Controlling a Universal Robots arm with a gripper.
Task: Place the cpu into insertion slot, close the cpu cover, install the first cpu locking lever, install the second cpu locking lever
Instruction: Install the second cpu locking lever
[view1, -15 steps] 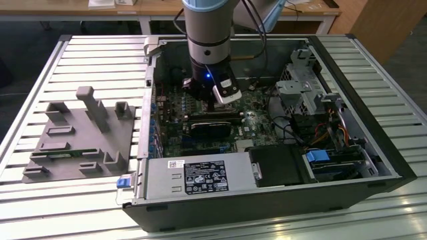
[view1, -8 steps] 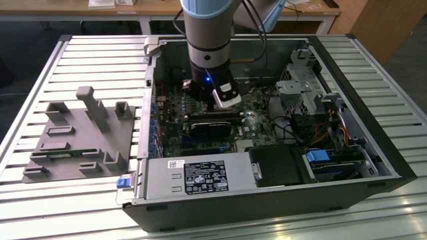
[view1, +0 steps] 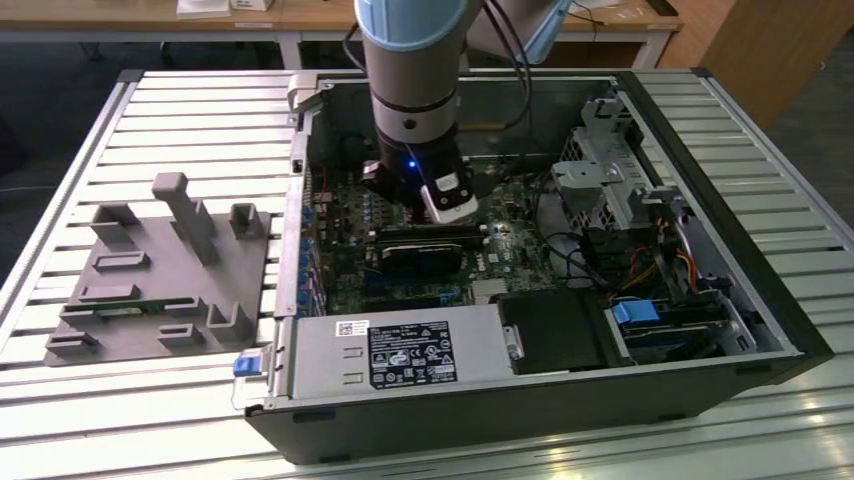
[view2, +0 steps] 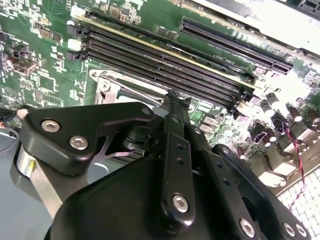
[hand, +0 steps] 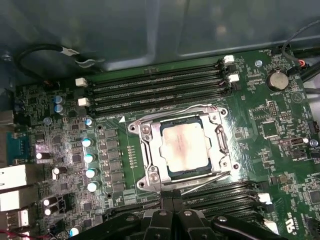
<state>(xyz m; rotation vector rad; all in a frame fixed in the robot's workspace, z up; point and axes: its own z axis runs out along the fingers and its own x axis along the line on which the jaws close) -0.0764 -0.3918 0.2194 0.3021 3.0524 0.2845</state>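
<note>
I am seeing the cpu (hand: 182, 146), pale silvery-beige with a smudged top, sitting in the insertion slot (hand: 170, 172) at the board's centre in the first wrist view, the cpu cover (hand: 148, 152) lying shut around it. My tool (hand: 172, 210) is hovering at the socket's six o'clock edge, fingers pressed narrowly together, holding nothing.
</note>
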